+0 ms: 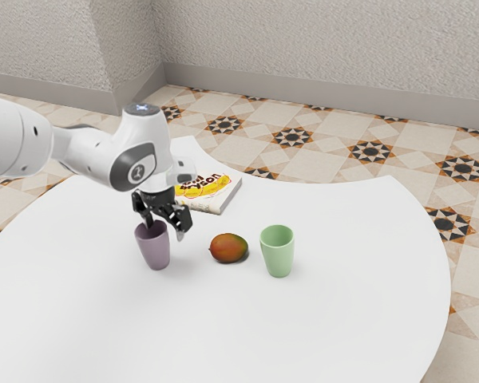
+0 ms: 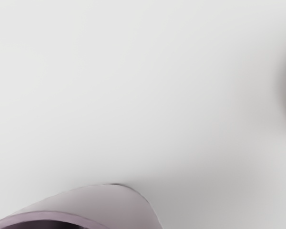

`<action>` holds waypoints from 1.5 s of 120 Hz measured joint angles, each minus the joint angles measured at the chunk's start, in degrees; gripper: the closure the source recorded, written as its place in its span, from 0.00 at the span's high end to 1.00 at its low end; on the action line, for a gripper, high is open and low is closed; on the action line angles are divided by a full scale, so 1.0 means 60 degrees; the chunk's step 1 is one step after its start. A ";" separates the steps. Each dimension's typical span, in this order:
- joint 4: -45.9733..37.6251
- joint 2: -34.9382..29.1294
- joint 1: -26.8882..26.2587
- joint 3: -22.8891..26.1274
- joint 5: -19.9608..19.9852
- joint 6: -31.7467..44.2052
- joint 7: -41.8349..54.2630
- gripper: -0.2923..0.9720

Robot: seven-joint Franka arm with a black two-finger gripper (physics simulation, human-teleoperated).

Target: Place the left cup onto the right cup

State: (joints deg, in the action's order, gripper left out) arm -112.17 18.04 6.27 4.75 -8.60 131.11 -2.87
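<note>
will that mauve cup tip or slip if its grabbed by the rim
The mauve tapered plastic-looking cup seems rigid and probably light. Its base is narrower than its mouth, so a sideways nudge may tip it. Its smooth wall could slip in the black gripper.

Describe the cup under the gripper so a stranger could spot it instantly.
On the white table, three things stand in a row near a book. The purple cup is at the exterior view's left end, directly below the gripper. Its neighbours are a mango and a green cup; only it is purple.
</note>
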 joint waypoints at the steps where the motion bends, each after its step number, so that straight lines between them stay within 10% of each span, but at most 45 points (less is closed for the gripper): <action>1: 0.0000 0.0007 0.0005 0.0000 0.0001 0.0008 -0.0001 0.77; 28: 0.0001 0.0134 0.0074 0.0000 0.0011 0.0215 -0.0032 0.72; 90: 0.0044 0.0251 0.0069 0.0067 -0.0016 0.0483 -0.0147 0.22; 180: 0.1264 -0.0610 0.0038 0.1841 -0.1068 -0.0476 -0.0846 0.15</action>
State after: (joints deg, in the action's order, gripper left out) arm -104.59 14.37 6.50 15.79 -15.01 128.25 -7.94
